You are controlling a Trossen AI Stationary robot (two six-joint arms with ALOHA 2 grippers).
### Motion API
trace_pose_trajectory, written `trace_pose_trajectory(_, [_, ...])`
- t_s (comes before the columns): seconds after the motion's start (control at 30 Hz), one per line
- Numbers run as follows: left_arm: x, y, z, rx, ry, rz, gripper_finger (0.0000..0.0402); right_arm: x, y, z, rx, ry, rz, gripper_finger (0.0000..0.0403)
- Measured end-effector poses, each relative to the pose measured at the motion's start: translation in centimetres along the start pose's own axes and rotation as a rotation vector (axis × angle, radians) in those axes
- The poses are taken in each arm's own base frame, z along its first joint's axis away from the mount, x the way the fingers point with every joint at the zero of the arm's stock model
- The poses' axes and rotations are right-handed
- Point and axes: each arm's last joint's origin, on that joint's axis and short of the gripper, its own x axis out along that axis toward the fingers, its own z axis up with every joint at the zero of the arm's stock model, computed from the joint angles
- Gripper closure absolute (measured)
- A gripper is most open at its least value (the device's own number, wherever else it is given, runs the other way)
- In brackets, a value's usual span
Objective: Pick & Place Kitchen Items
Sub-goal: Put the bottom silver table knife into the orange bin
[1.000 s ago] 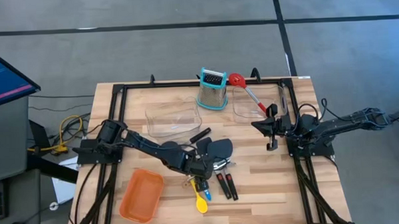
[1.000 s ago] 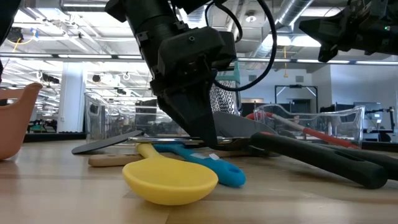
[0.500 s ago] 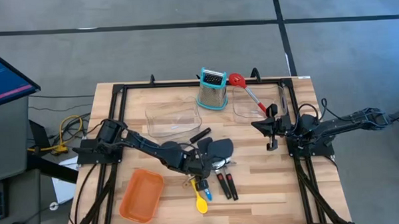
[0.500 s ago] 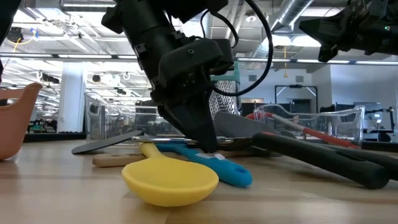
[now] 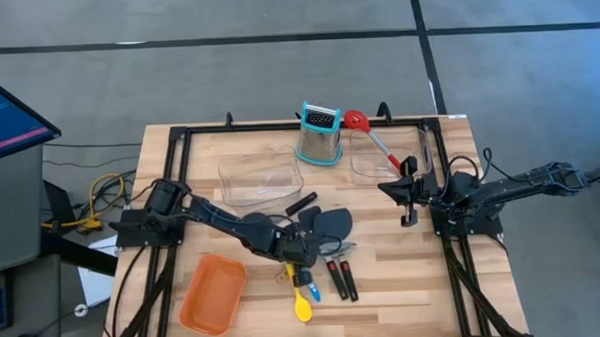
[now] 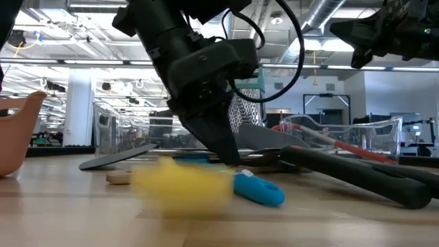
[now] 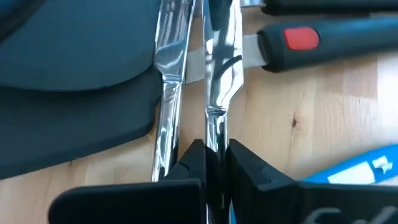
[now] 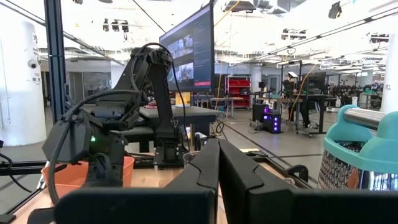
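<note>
our left hand (image 5: 305, 258) is down in the pile of utensils near the middle of the bench (image 5: 404, 285), clenched on one steel table knife; in the left wrist view that shiny knife runs straight ahead between the fingers, a second knife lying just beside it, so the knife's long axis lines up with our reach. black spatulas (image 5: 327, 225) lie just beyond the hand, two black-handled tools (image 5: 341, 278) beside it, and the blue spoon (image 6: 257, 189) and yellow spoon (image 5: 303, 308) on its near side. our right hand (image 5: 409, 192) hangs clenched on nothing well off to the right, so the left is clearly the nearer one.

the orange tray (image 5: 212, 294) near the front left holds nothing. of the two clear bins, the left one (image 5: 258, 177) looks bare, while the right one (image 5: 380, 156) has the red slotted spoon (image 5: 371, 136) propped in it. a grater (image 5: 319, 134) stands between them.
</note>
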Motion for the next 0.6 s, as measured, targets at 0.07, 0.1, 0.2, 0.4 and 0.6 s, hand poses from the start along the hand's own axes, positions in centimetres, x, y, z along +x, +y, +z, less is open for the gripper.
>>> trace_pose_trajectory(0.07, [-0.6,-0.1,0.0,0.033,-0.019,0.033,0.0391,0.0,0.0,0.0,0.0,0.0,0.0,0.0403])
trace_pose_trajectory(0.1, [-1.2,-0.2,0.2,0.044,-0.039,0.046,0.0391,0.0,0.0,0.0,0.0,0.0,0.0,0.0403])
trace_pose_trajectory(0.2, [-3.5,-0.5,1.3,0.077,-0.125,0.062,0.0393,0.0,0.0,0.0,0.0,0.0,0.0,0.0403])
trace_pose_trajectory(0.4, [-8.7,-0.7,3.0,0.142,-0.275,0.086,0.0393,0.0,0.0,0.0,0.0,0.0,0.0,0.0403])
trace_pose_trajectory(0.6, [-14.5,0.0,2.7,0.151,-0.408,0.116,0.0393,0.0,0.0,0.0,0.0,0.001,0.0,0.0403])
